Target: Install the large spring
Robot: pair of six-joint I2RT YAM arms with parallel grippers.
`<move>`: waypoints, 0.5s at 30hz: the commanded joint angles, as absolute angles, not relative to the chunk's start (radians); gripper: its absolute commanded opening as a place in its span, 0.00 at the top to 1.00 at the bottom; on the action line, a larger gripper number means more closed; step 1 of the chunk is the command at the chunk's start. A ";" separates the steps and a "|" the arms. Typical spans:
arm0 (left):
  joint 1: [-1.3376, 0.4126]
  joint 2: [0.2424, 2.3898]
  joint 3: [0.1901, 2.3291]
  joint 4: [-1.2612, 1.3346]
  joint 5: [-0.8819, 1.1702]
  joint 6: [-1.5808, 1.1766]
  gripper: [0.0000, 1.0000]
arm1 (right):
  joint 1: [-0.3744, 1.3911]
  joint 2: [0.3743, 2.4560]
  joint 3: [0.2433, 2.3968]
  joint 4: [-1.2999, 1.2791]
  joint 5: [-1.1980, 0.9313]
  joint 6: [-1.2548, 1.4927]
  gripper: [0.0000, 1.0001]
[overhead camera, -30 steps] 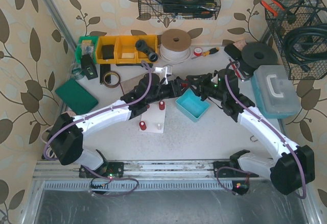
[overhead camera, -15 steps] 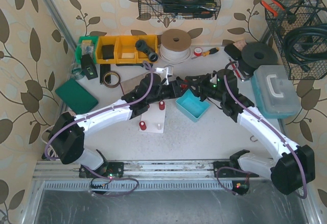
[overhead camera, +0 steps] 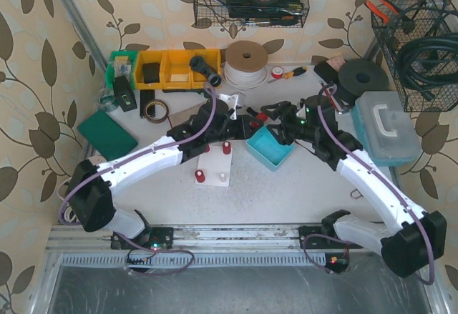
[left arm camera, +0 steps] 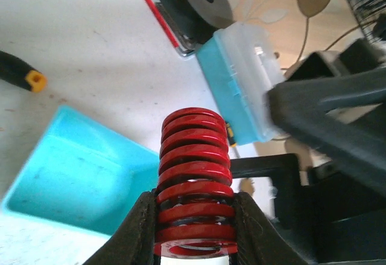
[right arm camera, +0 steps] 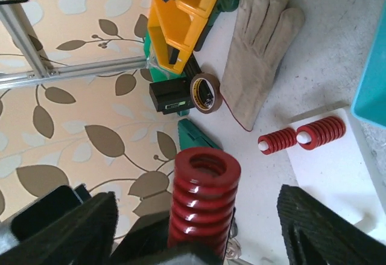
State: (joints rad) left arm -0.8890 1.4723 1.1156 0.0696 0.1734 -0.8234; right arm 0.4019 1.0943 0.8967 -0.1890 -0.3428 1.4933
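The large spring (left arm camera: 194,174) is a thick red coil held up in the air, with my left gripper (left arm camera: 194,229) shut on its lower turns. From the right wrist view the same large spring (right arm camera: 202,198) stands between the fingers of my right gripper (right arm camera: 202,226), which is open and clear of it on both sides. From above, both grippers meet over the table's middle, left gripper (overhead camera: 250,122) and right gripper (overhead camera: 273,114). Below them lies a white peg plate (overhead camera: 215,162) carrying three small red springs (overhead camera: 227,147) (overhead camera: 200,176) and a bare white peg (overhead camera: 223,178).
A teal tray (overhead camera: 270,147) sits just right of the plate. A clear toolbox (overhead camera: 386,128) stands at the right, yellow bins (overhead camera: 175,69) and a wire spool (overhead camera: 245,62) at the back, a tape roll (overhead camera: 155,109) and green pad (overhead camera: 107,134) at the left. A glove (right arm camera: 259,47) lies under the left arm.
My left gripper has closed on the large spring while the right gripper has opened and let go of it. Both arms barely moved.
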 commanded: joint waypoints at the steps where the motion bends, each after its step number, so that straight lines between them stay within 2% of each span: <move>1: -0.876 1.377 1.255 -0.241 0.145 -0.640 1.00 | 0.404 1.026 0.995 -0.431 -0.279 1.229 0.18; 9: -0.871 1.350 1.458 -0.883 0.074 -0.462 1.00 | 0.404 0.969 0.991 -0.670 -0.126 0.879 0.11; 12: -0.871 1.371 1.519 -1.057 0.066 -0.423 1.00 | 0.405 1.009 1.007 -0.737 -0.092 0.787 0.09; 15: -0.871 1.412 1.564 -1.168 0.077 -0.413 1.00 | 0.405 1.028 1.009 -0.752 -0.031 0.739 0.02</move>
